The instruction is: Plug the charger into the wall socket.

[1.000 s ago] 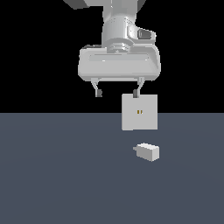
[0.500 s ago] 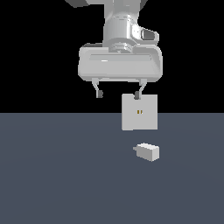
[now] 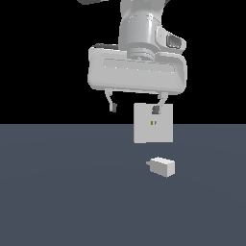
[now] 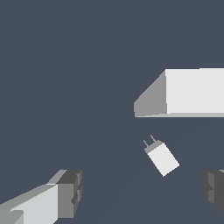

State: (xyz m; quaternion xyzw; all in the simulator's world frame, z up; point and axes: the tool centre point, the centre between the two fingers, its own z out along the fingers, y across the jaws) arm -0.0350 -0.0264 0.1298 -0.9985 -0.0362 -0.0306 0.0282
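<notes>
The fingers (image 3: 135,105) hang spread wide and hold nothing, high above the dark worktop (image 3: 62,192). Below them the charger (image 3: 162,166) lies on the worktop, prongs toward the exterior view's left, apart from the fingers. Just behind it the wall socket (image 3: 153,123) stands upright, its two gold slots facing the exterior view.

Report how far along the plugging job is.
Nothing is done yet. The charger lies loose on the floor, short of the socket. In hand: the open, empty gripper hangs high above both. Left: descend, grasp the charger, line its prongs up with the slots and push in.
</notes>
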